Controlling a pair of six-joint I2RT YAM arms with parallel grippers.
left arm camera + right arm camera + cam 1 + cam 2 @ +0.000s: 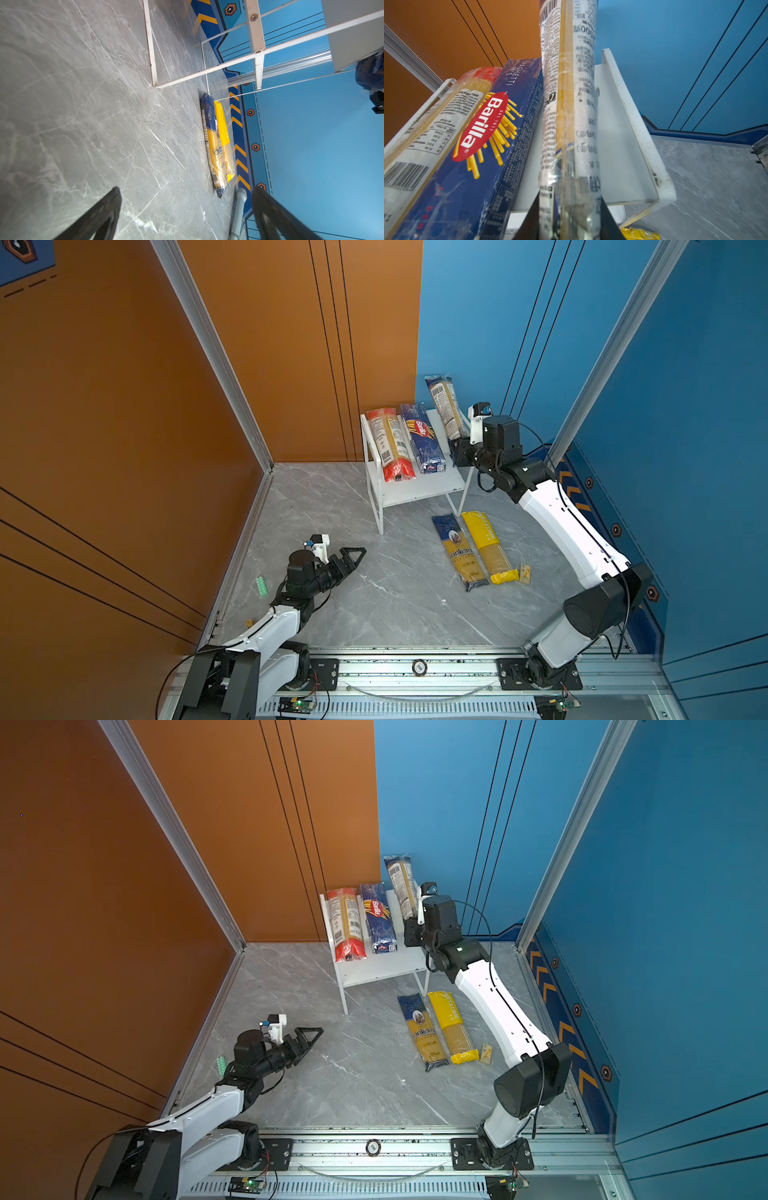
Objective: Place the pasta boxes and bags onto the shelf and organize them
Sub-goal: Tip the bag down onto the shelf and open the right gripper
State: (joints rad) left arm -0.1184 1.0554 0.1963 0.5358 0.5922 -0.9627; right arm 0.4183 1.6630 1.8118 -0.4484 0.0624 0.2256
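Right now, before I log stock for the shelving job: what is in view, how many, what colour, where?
tabletop: one, grey marble.
shelf: one, white, back of tabletop.
red-ended pack: one, clear with red ends, on the shelf, left.
Barilla pack: one, dark blue, on the shelf beside it.
labelled pack: one, clear and dark blue, tilted over the shelf's right side.
portrait pack: one, blue and yellow, on the tabletop.
yellow pack: one, bright yellow, beside the portrait pack.
small packet: one, pale yellow, by the yellow pack.
green piece: one, green, on the tabletop, near the left rail.
left gripper: one, black, open, front left.
right gripper: one, black, shut on the labelled pack.
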